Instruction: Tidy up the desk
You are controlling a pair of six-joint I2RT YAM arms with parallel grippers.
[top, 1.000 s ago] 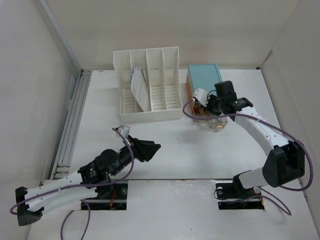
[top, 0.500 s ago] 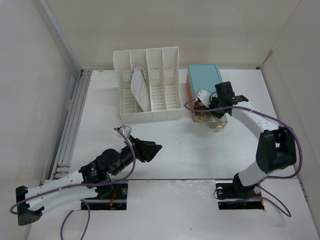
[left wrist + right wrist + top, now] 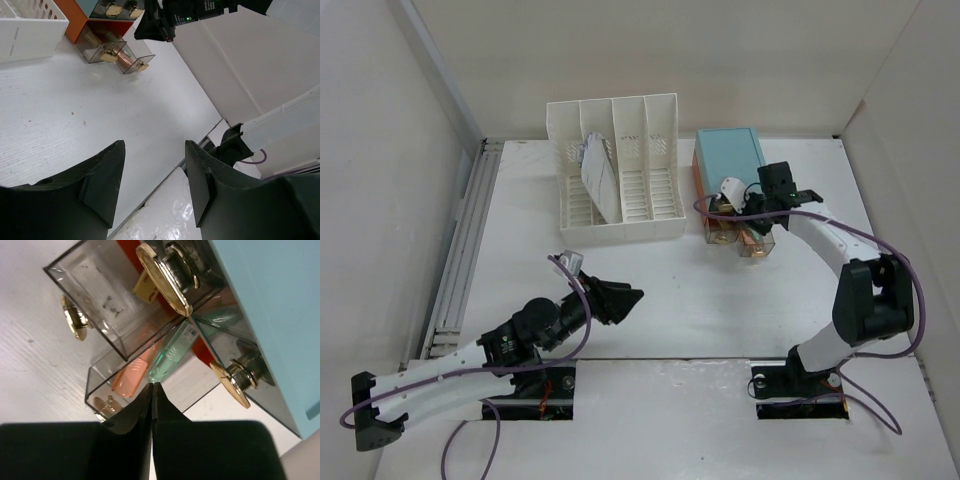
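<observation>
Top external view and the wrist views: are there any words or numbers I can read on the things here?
No words or numbers can be read in any view.
Paper in the white file rack: dark marks, too small to read.
Green tube: faint print, too blurred to read.
</observation>
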